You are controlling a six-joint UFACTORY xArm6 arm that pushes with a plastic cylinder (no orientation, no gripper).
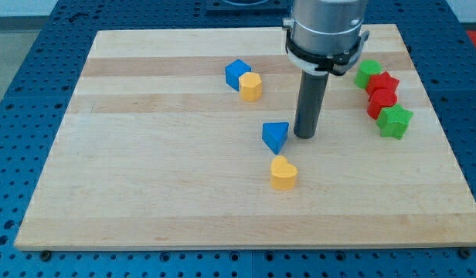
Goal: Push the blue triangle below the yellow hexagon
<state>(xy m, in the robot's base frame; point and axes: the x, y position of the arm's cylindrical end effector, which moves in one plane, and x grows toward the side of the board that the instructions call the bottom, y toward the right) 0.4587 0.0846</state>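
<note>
The blue triangle lies near the middle of the wooden board. The yellow hexagon sits up and to the left of it, touching a blue cube on its upper left. My tip rests on the board just to the right of the blue triangle, with a narrow gap between them. A yellow heart lies directly below the triangle.
At the view's right a cluster stands in a column: a green block, a red block, another red block and a green star-like block. The board's edge borders a blue perforated table.
</note>
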